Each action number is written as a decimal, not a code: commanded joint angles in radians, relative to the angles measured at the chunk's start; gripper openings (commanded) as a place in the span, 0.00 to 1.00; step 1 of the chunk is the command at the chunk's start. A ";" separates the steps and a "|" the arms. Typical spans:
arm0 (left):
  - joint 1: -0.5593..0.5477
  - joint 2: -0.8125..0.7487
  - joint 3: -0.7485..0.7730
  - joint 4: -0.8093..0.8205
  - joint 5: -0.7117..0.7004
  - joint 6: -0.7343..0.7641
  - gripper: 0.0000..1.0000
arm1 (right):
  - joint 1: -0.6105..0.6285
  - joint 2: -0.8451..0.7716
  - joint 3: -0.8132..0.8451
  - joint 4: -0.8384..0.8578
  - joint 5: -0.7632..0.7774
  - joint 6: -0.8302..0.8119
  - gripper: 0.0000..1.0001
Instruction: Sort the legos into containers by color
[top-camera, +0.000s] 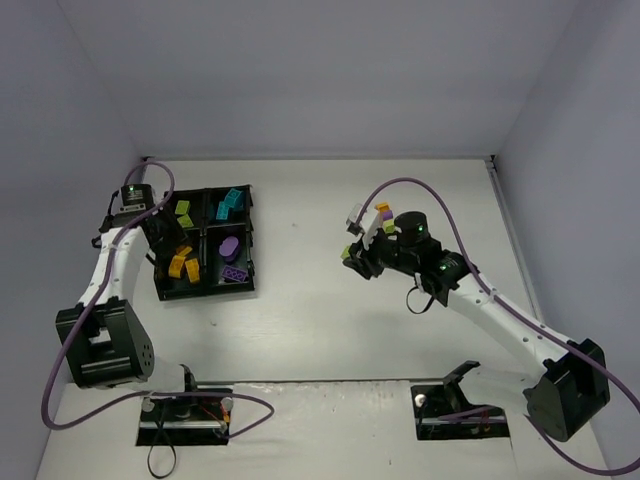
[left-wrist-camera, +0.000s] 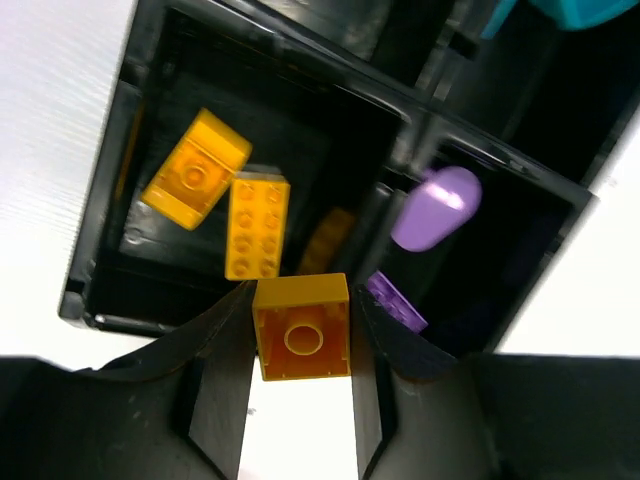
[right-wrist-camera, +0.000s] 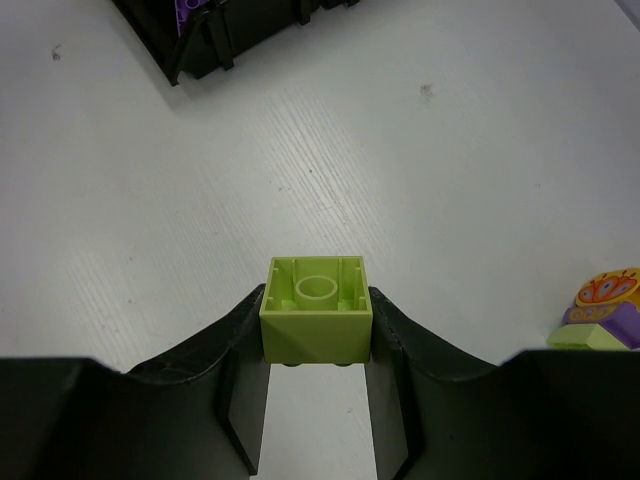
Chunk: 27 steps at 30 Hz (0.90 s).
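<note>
Two-arm sorting of the legos on a white tabletop (top-camera: 320, 330). The left jaws are parted only by the width of an orange brick (left-wrist-camera: 301, 327), which they clamp by two opposite sides, its hollow underside towards the wrist camera. This brick hangs over the black tray (top-camera: 249, 240), at the near rim of the compartment that holds other orange bricks (left-wrist-camera: 258, 227). The neighbouring compartment holds the oval purple piece (left-wrist-camera: 435, 207) and a purple brick (left-wrist-camera: 395, 300). In the overhead view the two far compartments hold yellow-green bricks (top-camera: 183, 214) on the left and cyan bricks (top-camera: 232, 203) on the right. The right jaws are closed as far as a yellow-green brick (right-wrist-camera: 316, 310) between them allows, gripping it by two sides with its underside up. It is held above bare tabletop, well apart from the tray, whose corner shows at the top of the right wrist view. A small cluster of unsorted pieces (right-wrist-camera: 605, 312), orange, purple and yellow-green, lies on the tabletop near the right arm.
</note>
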 joint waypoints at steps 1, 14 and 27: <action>-0.002 0.036 0.014 0.070 -0.098 -0.001 0.32 | -0.007 -0.034 0.007 0.046 -0.001 0.011 0.00; -0.017 0.038 0.050 0.095 -0.002 -0.019 0.60 | -0.007 -0.057 0.013 0.047 -0.038 0.008 0.00; -0.437 -0.072 0.190 0.168 0.435 -0.090 0.71 | -0.005 -0.048 0.079 0.053 -0.136 -0.056 0.05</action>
